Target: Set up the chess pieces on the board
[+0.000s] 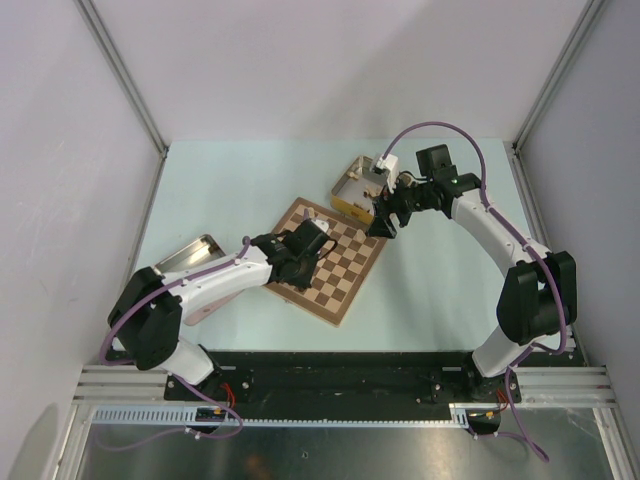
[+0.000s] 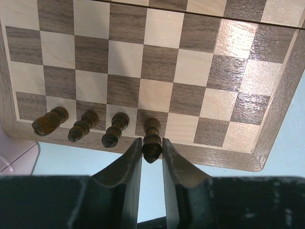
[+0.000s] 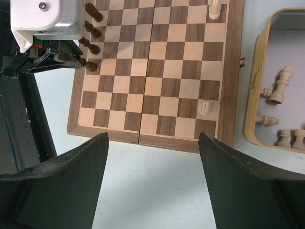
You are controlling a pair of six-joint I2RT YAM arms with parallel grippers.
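The board (image 1: 335, 262) lies at an angle mid-table. Along its near edge row in the left wrist view stand three dark chess pieces (image 2: 83, 125). A fourth dark piece (image 2: 152, 130) stands upright beside them on the board (image 2: 157, 62), and my left gripper (image 2: 152, 141) is shut on its top. My right gripper (image 3: 152, 138) hangs open over the bare table just off the board's edge (image 3: 152, 140), nothing between its fingers. Two pale pieces (image 3: 204, 107) stand on the board's right side.
A yellow tin (image 3: 252, 95) right of the board holds several pale pieces (image 3: 279, 86); the overhead view shows this tin (image 1: 352, 190) behind the board. A silver tin (image 1: 190, 255) lies at the left. A pink corner (image 2: 14, 157) shows by the board.
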